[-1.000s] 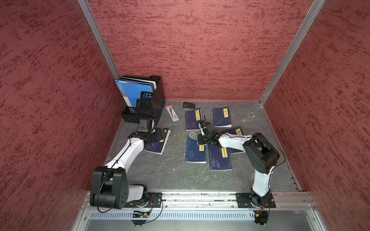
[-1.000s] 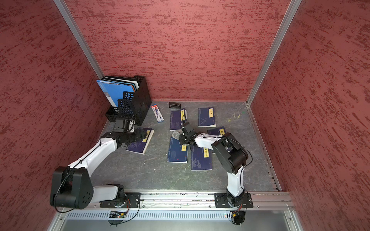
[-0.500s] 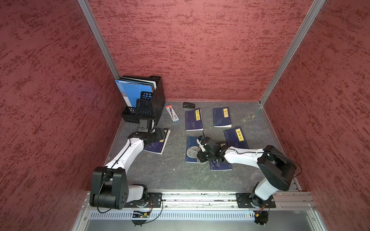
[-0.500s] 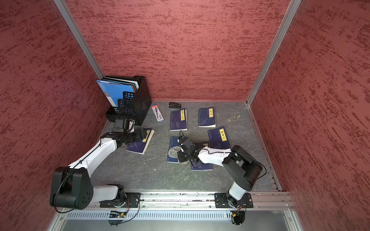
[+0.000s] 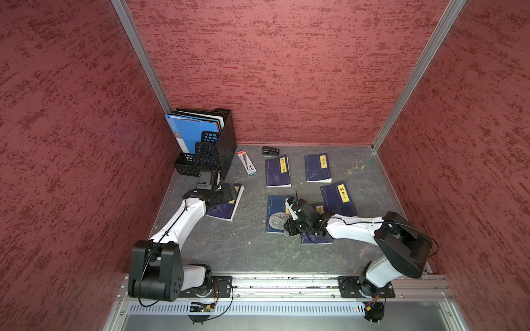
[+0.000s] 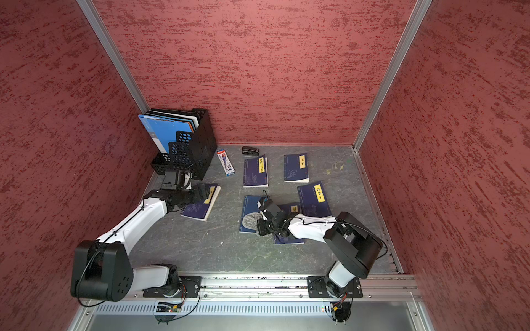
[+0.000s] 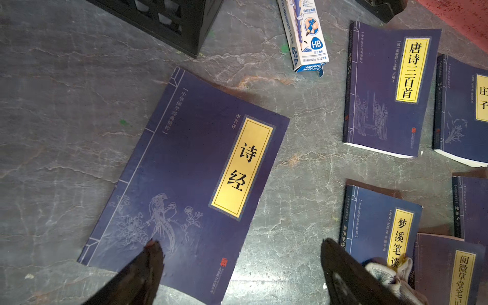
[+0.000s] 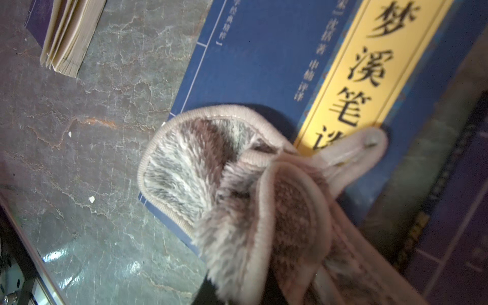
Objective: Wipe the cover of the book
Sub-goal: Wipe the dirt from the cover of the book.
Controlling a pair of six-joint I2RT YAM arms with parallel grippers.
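A dark blue book with a yellow title label (image 5: 274,205) (image 6: 249,204) (image 8: 250,66) lies flat mid-floor. A fluffy grey-brown cloth with beige trim (image 5: 276,222) (image 6: 249,222) (image 8: 211,171) rests on the near end of its cover. My right gripper (image 5: 291,227) (image 6: 262,227) is shut on the cloth, and the cloth hides its jaws in the right wrist view. My left gripper (image 5: 229,192) (image 7: 237,253) stands open just above the corner of another blue book (image 5: 226,207) (image 7: 184,171), with nothing between its fingers.
A black file rack with blue folders (image 5: 212,143) stands in the back left corner. A pencil box (image 5: 246,162) and a stapler (image 5: 270,150) lie beside it. Several more blue books (image 5: 277,172) (image 5: 317,167) (image 5: 338,197) lie behind and right. Red walls enclose the floor.
My right gripper has dragged the cloth along the cover from its far end to its near end. The left jaws have spread slightly wider; the left arm stays in place.
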